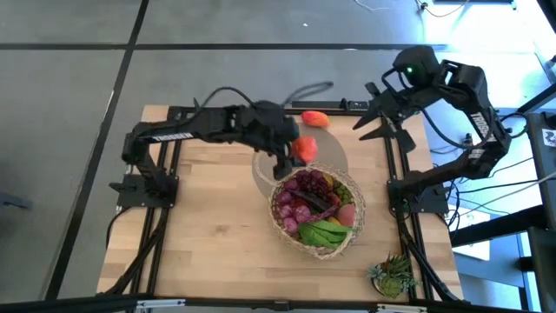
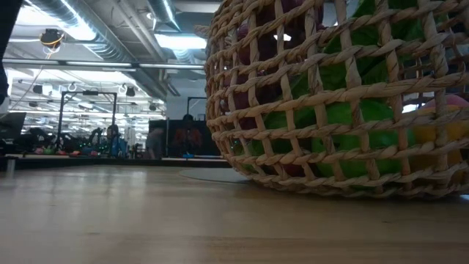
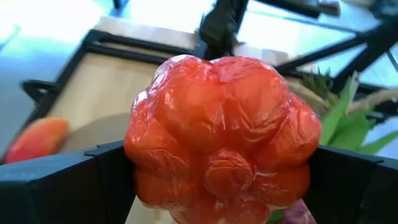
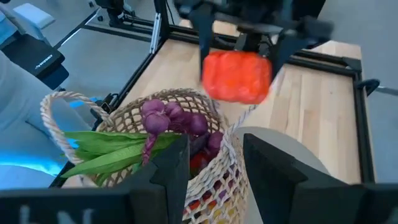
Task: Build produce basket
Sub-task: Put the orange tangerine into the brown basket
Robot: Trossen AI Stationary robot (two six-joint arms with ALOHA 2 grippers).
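Nearest the front table edge we see a potted plant (image 1: 395,276), just beside the basket (image 1: 287,224), which holds grapes (image 1: 300,193) and green leaves (image 1: 323,232). Bare table (image 1: 208,217) lies open alongside the basket. Over its far rim, the left gripper (image 1: 298,155) clamps a red pepper (image 1: 305,148). Beyond, a chilli (image 1: 316,118) lies loose. The right gripper (image 1: 375,111), jaws parted and holding nothing, hangs at the far corner.

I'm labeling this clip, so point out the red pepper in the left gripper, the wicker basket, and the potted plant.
red pepper (image 3: 221,130), left wrist view, middle of its lobed body.
wicker basket (image 1: 285,221), high view, bare woven rim.
potted plant (image 1: 395,276), high view, spiky leaves.
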